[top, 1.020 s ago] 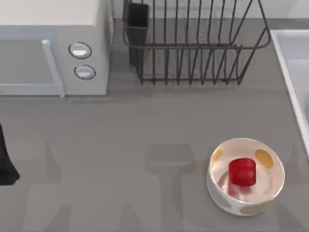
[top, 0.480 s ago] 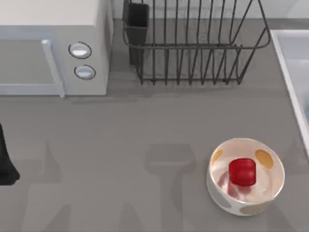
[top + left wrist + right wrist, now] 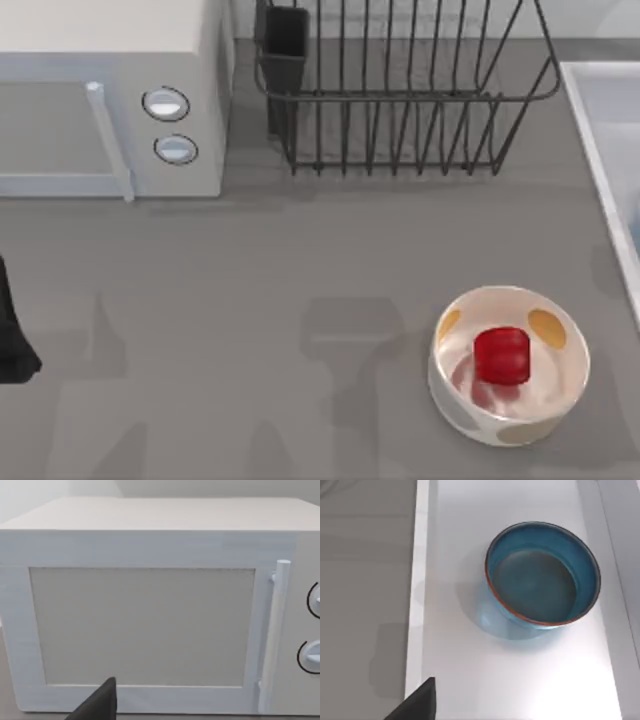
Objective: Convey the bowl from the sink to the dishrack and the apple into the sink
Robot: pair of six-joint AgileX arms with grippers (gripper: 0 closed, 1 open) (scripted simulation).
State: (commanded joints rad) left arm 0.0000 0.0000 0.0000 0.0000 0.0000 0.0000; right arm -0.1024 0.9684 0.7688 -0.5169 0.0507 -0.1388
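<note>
Right wrist view: looking down on the round teal-blue bowl with a thin orange-red rim (image 3: 542, 575), upright and empty on the floor of the pale white-grey rectangular sink (image 3: 450, 670). Judged step: descent of the right arm for a rim grasp on the bowl. Right gripper state: cannot tell (a single dark finger tip (image 3: 417, 702) at the picture edge).

Procedure, as advice:
- Centre over the bowl wall nearest the basin's open floor, one finger inside and one outside.
- Close on the rim, not the rounded body (curved glazed wall, likely to slip).
- Lift straight up until clear of the raised light rim before any sideways travel.

Top view, surroundings:
- Sink (image 3: 590, 110) at 3 o'clock, at the table's right edge.
- Dark metal wire dishrack of thin upright bars (image 3: 420, 110) at 12 o'clock; black rectangular utensil cup (image 3: 285, 35) at its left corner, to be avoided on placement.
- Small glossy red apple (image 3: 501, 355) at 5 o'clock, resting inside a cream-white bowl with yellow-orange spots (image 3: 545, 415), below the transfer path, hence a high carry.
- White microwave with two round knobs (image 3: 110, 95) at 10 o'clock.
- Left arm (image 3: 12, 330) parked at 9 o'clock, facing the microwave door; claw opening: cannot tell.
</note>
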